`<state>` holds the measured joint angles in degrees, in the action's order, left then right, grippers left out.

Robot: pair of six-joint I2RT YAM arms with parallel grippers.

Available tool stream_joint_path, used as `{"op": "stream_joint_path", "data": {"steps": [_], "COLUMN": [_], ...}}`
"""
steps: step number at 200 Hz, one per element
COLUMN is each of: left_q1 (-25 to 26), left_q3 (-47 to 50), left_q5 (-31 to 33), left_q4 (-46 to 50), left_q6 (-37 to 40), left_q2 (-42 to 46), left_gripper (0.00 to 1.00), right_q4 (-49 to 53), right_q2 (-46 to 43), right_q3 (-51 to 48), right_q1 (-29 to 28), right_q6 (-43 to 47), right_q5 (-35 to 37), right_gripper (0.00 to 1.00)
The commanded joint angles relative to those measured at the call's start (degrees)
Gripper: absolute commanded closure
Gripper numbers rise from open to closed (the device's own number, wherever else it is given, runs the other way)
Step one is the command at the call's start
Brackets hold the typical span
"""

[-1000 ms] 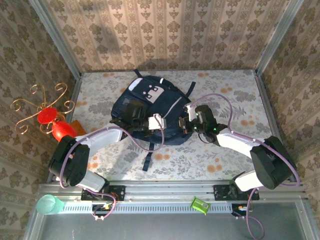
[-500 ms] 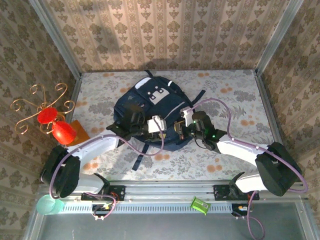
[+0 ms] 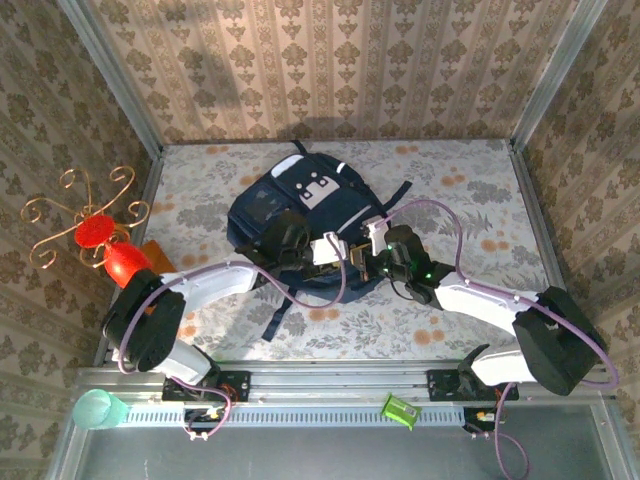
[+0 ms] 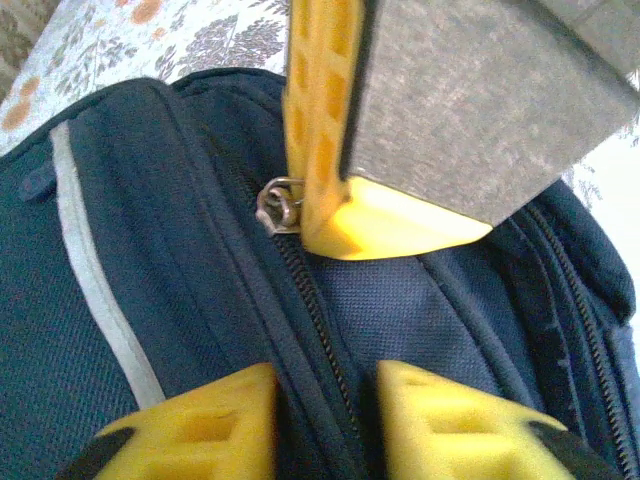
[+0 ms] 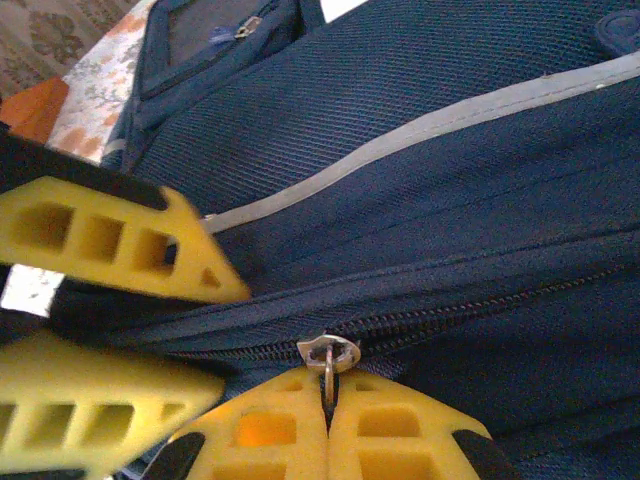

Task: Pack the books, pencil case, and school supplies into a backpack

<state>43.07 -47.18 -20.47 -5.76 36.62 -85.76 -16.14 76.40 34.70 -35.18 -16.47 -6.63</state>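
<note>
The dark navy backpack [image 3: 300,215] lies in the middle of the flowered table, its zip [image 5: 480,300] closed along the near edge. My right gripper [image 5: 328,400] is shut on the metal zip pull [image 5: 328,380], which hangs from the slider [image 5: 330,351]. Just to its left, my left gripper [image 4: 326,400] is open, with the fold of backpack [image 4: 120,230] fabric along the zip between its yellow fingers [image 4: 200,425]. The two grippers nearly touch, left gripper [image 3: 338,250] beside right gripper [image 3: 366,254]. The books, pencil case and school supplies are out of view.
An orange-brown slab [image 3: 155,255] lies at the table's left edge, beside a red ornament on a gold wire stand [image 3: 100,235]. A teal cup [image 3: 95,408] and a green block [image 3: 400,410] sit on the near rail. Metal posts and papered walls close in the table.
The backpack shifted and turned slightly on the table. My left gripper let go, slid right along the zip toward the right gripper and stayed open. The right gripper kept its hold.
</note>
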Motion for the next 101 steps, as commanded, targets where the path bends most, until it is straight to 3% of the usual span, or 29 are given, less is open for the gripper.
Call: {"op": "stream_joint_path", "data": {"steps": [1,20,62,101], "left_q1": [-2.18,-3.88,-8.27,-11.59], "left_q3": [-0.6,1.01,3.78,5.14], "left_q5": [0.91,-2.08,-7.15,-5.77], "left_q4": [-0.24,-0.3,-1.31,-3.35], "left_q6": [1.38,2.6,4.34,2.67], "left_q2": [-0.03,1.85,4.93,5.69], "left_gripper": [0.89,1.0,1.0,1.0], "right_q4": [-0.2,2.56,7.85,11.04], "right_q2": [-3.23,-2.85,-2.87,-3.39], "right_q3": [-0.05,-0.28,0.97,3.36], "right_q1": [0.65,3.45,7.6,8.11], "right_q6": [1.55,0.02,-1.92,-1.16], "right_q5": [3.88,5.96,11.97,14.24], "right_gripper": [1.0,1.0,1.0,1.0]}}
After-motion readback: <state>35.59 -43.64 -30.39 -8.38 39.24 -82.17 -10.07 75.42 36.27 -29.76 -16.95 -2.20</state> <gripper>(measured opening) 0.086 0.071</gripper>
